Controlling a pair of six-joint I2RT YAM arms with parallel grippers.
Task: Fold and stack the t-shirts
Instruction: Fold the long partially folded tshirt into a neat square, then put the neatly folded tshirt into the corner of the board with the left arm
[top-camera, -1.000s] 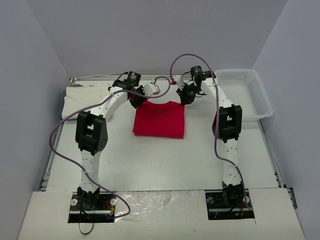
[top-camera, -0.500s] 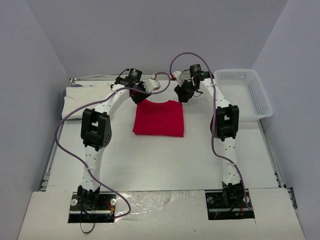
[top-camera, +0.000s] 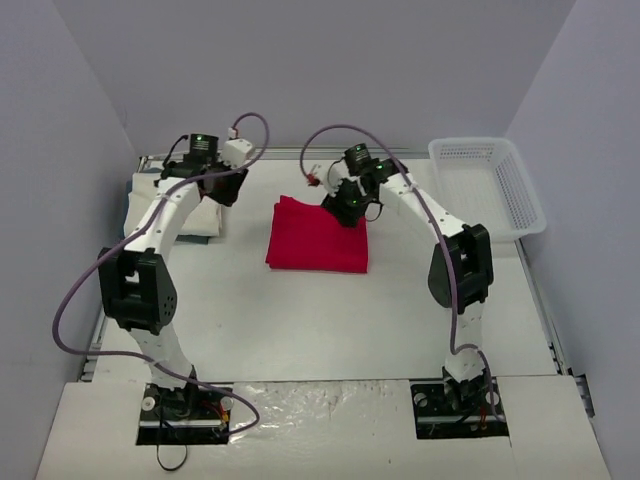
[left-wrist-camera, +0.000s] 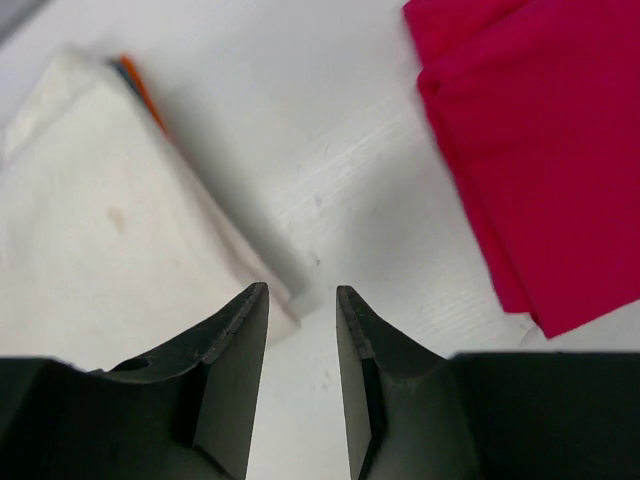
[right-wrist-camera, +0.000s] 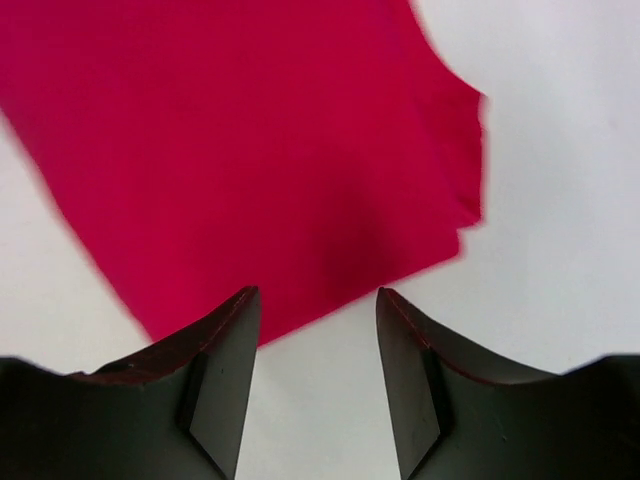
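On the table (top-camera: 300, 320), red t-shirt (top-camera: 318, 240) lies longer left-to-right.

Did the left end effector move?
Yes. The left end effector went left, away from the red shirt, to above the white shirt's edge.

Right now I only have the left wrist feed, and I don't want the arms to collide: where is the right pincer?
Observer: The right pincer hangs over the far edge of the red shirt, toward its right side, well apart from the left pincer.
Operator: Is it holding anything?
Observer: No. In its own wrist view the jaws stand open, with only red cloth and bare table below them.
Operator: Anything else out there that I can't see?
Observer: A white mesh basket sits at the far right of the table, apart from the red shirt.
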